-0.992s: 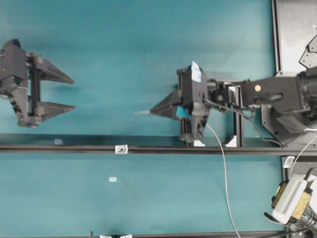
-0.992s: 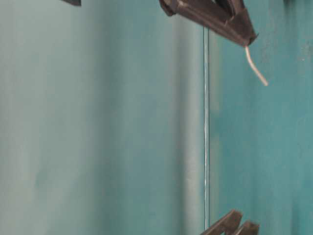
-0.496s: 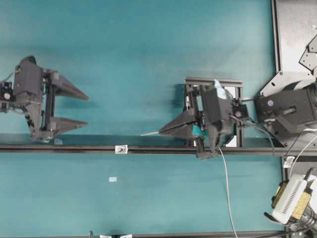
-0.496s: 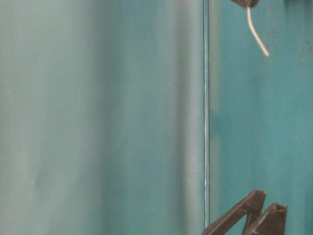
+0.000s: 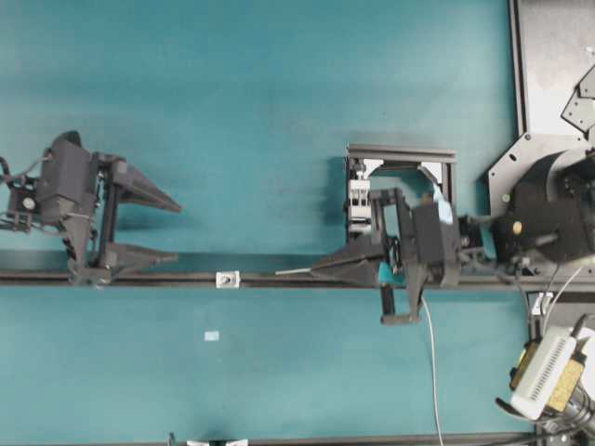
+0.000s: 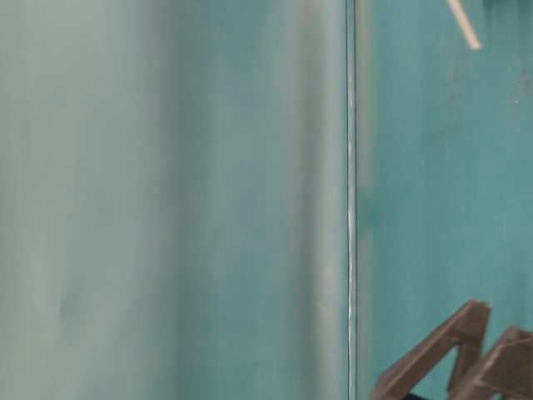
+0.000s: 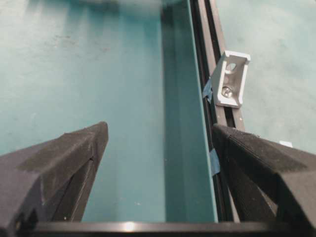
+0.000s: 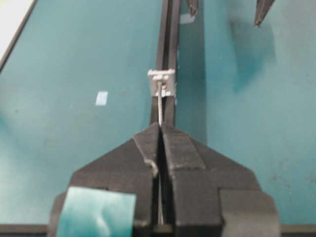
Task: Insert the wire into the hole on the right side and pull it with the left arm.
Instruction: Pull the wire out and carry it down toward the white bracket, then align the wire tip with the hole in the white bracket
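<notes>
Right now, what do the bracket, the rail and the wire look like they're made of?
Bracket: likely bare metal, silvery matte, with a screw in it. Rail: probably black-coated metal, straight with a faint sheen. Wire: thin, whitish-grey, possibly plastic-coated; too fine to tell.

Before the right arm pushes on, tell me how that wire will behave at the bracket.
The wire looks thin, so it may buckle if its tip misses the hole. The short stub past the right gripper probably stays fairly straight. The long tail curves loosely, so likely floppy.
</notes>
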`<action>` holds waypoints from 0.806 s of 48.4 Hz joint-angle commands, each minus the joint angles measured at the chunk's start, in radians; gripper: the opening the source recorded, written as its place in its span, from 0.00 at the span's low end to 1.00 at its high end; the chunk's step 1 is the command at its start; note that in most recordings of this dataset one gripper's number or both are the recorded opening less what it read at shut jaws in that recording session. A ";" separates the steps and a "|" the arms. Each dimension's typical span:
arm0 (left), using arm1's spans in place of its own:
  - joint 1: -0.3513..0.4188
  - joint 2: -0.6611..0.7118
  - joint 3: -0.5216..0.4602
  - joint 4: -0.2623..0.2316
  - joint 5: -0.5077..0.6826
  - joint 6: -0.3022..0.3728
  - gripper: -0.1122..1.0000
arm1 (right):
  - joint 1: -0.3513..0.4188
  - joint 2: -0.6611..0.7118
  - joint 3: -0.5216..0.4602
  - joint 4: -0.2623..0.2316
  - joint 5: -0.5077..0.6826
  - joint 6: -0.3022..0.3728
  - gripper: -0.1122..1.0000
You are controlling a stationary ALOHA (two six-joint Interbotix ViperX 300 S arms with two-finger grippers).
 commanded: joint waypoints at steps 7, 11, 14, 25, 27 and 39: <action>-0.011 0.038 -0.052 -0.005 -0.015 -0.012 0.56 | 0.106 0.094 -0.061 0.202 -0.084 -0.091 0.05; -0.011 0.049 -0.060 -0.003 -0.015 -0.014 0.56 | 0.127 0.132 -0.078 0.236 -0.109 -0.098 0.05; -0.014 0.054 -0.061 -0.003 -0.015 -0.015 0.56 | 0.138 0.167 -0.091 0.255 -0.143 -0.100 0.05; -0.025 0.071 -0.078 -0.005 -0.018 -0.026 0.56 | 0.153 0.275 -0.130 0.264 -0.273 -0.101 0.05; -0.029 0.080 -0.084 -0.003 -0.018 -0.032 0.56 | 0.153 0.285 -0.137 0.264 -0.282 -0.101 0.05; -0.043 0.132 -0.117 -0.003 -0.018 -0.043 0.56 | 0.155 0.331 -0.160 0.281 -0.295 -0.103 0.05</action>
